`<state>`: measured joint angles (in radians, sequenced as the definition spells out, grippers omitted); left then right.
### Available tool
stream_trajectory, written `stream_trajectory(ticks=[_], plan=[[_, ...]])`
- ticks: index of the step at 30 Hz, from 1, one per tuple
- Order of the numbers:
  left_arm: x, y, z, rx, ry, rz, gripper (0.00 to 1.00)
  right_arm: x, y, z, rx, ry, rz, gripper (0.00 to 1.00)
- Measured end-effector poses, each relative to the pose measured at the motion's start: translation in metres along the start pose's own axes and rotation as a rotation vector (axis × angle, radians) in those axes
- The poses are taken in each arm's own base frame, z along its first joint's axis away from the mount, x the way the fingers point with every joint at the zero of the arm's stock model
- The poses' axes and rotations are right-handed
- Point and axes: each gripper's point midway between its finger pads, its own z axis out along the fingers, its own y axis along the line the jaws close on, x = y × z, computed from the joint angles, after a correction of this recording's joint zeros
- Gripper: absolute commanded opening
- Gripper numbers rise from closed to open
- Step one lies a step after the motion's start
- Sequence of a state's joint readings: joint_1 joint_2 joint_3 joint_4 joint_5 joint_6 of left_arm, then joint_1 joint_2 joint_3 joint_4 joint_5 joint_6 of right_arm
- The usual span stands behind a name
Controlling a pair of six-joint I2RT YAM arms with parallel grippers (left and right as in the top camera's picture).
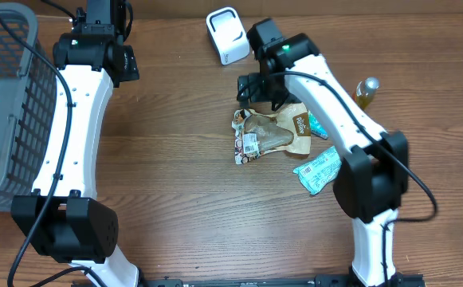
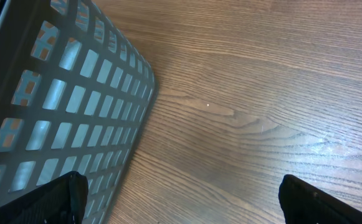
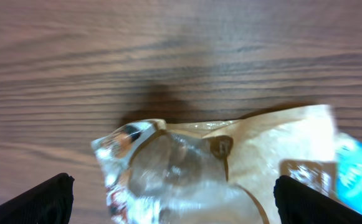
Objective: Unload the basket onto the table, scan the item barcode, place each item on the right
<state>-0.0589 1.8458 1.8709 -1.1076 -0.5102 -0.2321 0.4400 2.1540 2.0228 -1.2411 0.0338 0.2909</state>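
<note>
R end effector [image 3: 181, 202] hangs over the top edge of the brown paper and clear plastic snack pouch [image 1: 275, 131]. Its fingers are spread wide & empty. In the R wrist view the black fingertips [image 3: 40, 199] sit at the frame's lower corners, w/ the pouch lying below & btwn them. Can't tell any contact.

The pouch lies flat on the brown wood-grain table [image 1: 175, 199], centre-right, clear window side up. There's a small white label [image 1: 249, 144] at its left end, print too small to read.

A teal foil packet [image 1: 319, 169] lies just beside the pouch's lower right corner, partly under the R arm. A 2nd teal scrap [image 1: 317, 126] peeks out at the pouch's right edge.

The white box-shaped barcode scanner [image 1: 225, 33] stands at the table's far edge, near the R arm's wrist but apart from it & from the pouch. A small bottle w/ yellow liquid [image 1: 365, 92] stands right of the R arm.

L end effector [image 2: 181, 202] is at the far left, well apart from the pouch. Its fingers are also wide apart & empty, w/ bare table btwn them. The grey plastic lattice basket [image 2: 75, 93] has its wall just beside the left-hand finger in the L wrist view. In the overhead view it fills the table's left edge.
</note>
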Motion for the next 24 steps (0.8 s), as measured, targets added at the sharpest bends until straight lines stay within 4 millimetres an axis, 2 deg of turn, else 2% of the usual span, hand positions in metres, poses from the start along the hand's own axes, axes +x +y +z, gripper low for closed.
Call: stream_trajectory(ticks=[1, 3, 4, 6, 11, 12, 14, 19, 20, 21, 24], plan=[[0.000, 0.000, 0.000, 0.000, 0.000, 0.000, 0.99, -0.004, 0.001, -0.021, -0.016, -0.043, 0.001, 1.00], [0.000, 0.000, 0.000, 0.000, 0.000, 0.000, 1.00, -0.011, 0.003, -0.076, -0.060, -0.158, 0.003, 1.00], [0.000, 0.000, 0.000, 0.000, 0.000, 0.000, 1.00, -0.012, 0.003, -0.097, -0.076, -0.202, 0.003, 1.00], [0.000, 0.000, 0.000, 0.000, 0.000, 0.000, 1.00, -0.010, 0.002, -0.153, -0.120, -0.318, 0.005, 1.00], [0.000, 0.000, 0.000, 0.000, 0.000, 0.000, 1.00, 0.008, -0.006, -0.246, -0.194, -0.512, 0.007, 1.00], [0.000, 0.000, 0.000, 0.000, 0.000, 0.000, 1.00, 0.011, -0.008, -0.257, -0.201, -0.534, 0.008, 1.00], [0.000, 0.000, 0.000, 0.000, -0.001, 0.000, 1.00, 0.031, -0.019, -0.280, -0.188, -0.559, -0.011, 1.00], [0.000, 0.000, 0.000, 0.000, 0.000, 0.000, 0.99, 0.095, -0.056, -0.329, -0.129, -0.626, -0.030, 1.00], [0.000, 0.000, 0.000, 0.000, 0.000, 0.000, 0.99, 0.102, -0.059, -0.336, -0.131, -0.648, -0.029, 1.00], [0.000, 0.000, 0.000, 0.000, -0.001, 0.000, 0.99, 0.118, -0.067, -0.343, -0.128, -0.676, -0.028, 1.00], [0.000, 0.000, 0.000, 0.000, 0.000, 0.000, 1.00, 0.147, -0.080, -0.346, -0.132, -0.713, -0.028, 1.00]])
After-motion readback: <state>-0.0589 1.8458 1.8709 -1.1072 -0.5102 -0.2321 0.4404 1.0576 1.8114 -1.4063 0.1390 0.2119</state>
